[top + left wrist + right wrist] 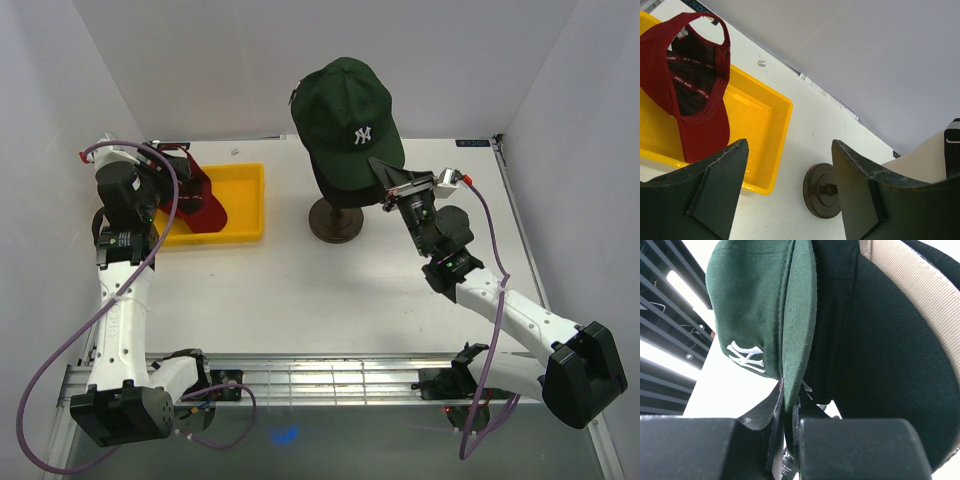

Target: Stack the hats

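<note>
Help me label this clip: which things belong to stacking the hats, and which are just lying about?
Job: dark green cap, pinched at the brim by the right gripper; black cap under it; red cap.
Bystanders: yellow tray; dark stand.

From above, we see dark green cap [348, 110] hiding nearly everything beneath it; only black cap [335, 195] rim peeks out. Left arm [120, 190] blocks part of red cap [200, 198]. Left wrist view cuts mannequin head [922, 160] at right edge, yellow tray [757, 107] at left. Green brim tip vanishes inside right gripper [791, 445]. We cannot read table sticker [472, 143].
</note>
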Available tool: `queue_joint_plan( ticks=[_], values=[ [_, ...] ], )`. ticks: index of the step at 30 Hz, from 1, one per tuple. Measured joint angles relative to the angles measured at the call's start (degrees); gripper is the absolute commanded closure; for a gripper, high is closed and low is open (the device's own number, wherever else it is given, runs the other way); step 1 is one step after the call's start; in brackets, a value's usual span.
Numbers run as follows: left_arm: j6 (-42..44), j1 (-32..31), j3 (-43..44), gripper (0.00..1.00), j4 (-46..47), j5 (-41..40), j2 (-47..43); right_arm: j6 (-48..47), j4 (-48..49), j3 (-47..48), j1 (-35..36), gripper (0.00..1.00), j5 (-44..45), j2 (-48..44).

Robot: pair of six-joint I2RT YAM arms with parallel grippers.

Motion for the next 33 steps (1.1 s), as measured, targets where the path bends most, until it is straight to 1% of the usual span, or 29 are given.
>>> queue_joint_plan(
  ticks=[14, 33],
  values=[
    [0.0, 0.0, 0.0, 0.22, 0.0, 0.0, 0.0, -0.5, -5.3, 3.1, -1.4, 0.92, -1.0, 2.2],
    [0.1, 0.0, 0.0, 0.22, -0.1, -0.1, 0.0, -1.5, -9.2, 4.6, -1.4, 0.92, -1.0, 2.2]
  ],
)
